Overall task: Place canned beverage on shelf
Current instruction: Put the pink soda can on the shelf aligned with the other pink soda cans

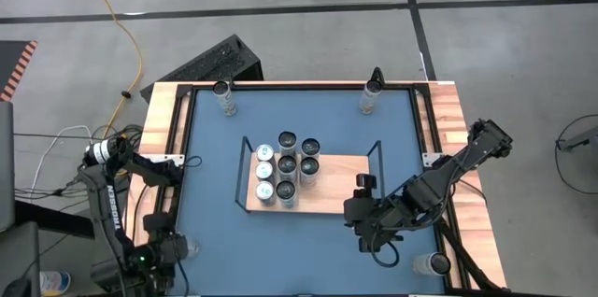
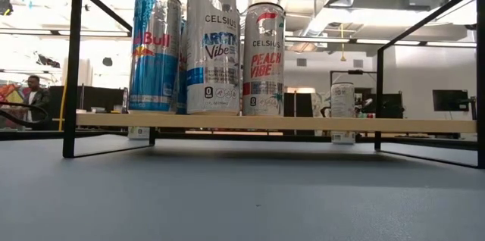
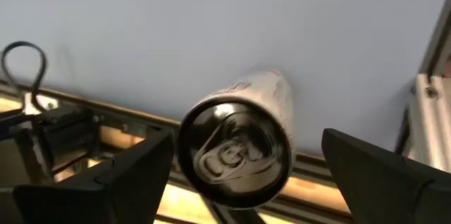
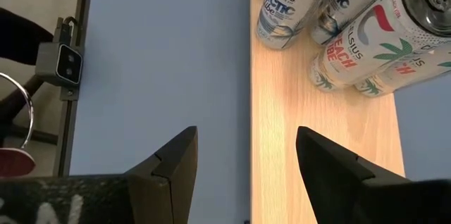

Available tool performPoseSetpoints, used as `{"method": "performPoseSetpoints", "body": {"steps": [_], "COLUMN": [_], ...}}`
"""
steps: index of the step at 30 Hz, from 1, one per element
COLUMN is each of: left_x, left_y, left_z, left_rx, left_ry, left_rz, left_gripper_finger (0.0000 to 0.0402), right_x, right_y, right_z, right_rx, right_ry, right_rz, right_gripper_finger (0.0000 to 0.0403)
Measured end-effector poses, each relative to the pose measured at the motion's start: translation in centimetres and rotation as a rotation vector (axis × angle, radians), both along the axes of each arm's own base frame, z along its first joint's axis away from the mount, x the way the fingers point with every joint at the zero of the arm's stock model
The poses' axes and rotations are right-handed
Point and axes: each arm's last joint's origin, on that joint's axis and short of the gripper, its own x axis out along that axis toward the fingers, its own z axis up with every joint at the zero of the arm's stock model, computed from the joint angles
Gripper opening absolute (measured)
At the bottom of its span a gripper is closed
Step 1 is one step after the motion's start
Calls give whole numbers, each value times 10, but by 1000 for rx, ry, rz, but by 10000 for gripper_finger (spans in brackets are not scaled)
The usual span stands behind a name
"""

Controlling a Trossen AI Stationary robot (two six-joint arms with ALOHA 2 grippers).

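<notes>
1. Eight cans [image 1: 286,167] stand clustered on the left half of the shelf [image 1: 336,185] in the high view, mid-table on the blue tabletop [image 1: 215,241]. The right gripper [image 1: 363,205] hangs just off the shelf's near right edge. The left gripper [image 1: 177,248] is at the near left corner.
2. Low view: a blue-and-silver can [image 2: 155,51] and two Celsius cans [image 2: 214,44] stand upright on the shelf board [image 2: 303,124].
3. Left wrist view: spread fingers [image 3: 134,178] flank a lone upright can [image 3: 236,150], not touching it.
4. Right wrist view: fingers [image 4: 176,160] parted and empty, over the shelf's bare end.
</notes>
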Motion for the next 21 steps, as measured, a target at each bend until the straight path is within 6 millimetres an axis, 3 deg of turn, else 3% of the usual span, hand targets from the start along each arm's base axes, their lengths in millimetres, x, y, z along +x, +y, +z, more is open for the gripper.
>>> {"method": "performPoseSetpoints", "body": {"steps": [6,21], "left_x": [1,3], "left_y": [0,1], "left_z": [0,1], "left_rx": [1,-13], "left_ry": [-31,-27], "left_rz": [6,90], "left_gripper_finger": [325,176], "right_x": [0,-1], "right_y": [0,2], "right_z": [0,0], "right_rx": [2,31], "right_ry": [-2,-6], "right_rz": [0,-32], "right_gripper_finger": [221,221]}}
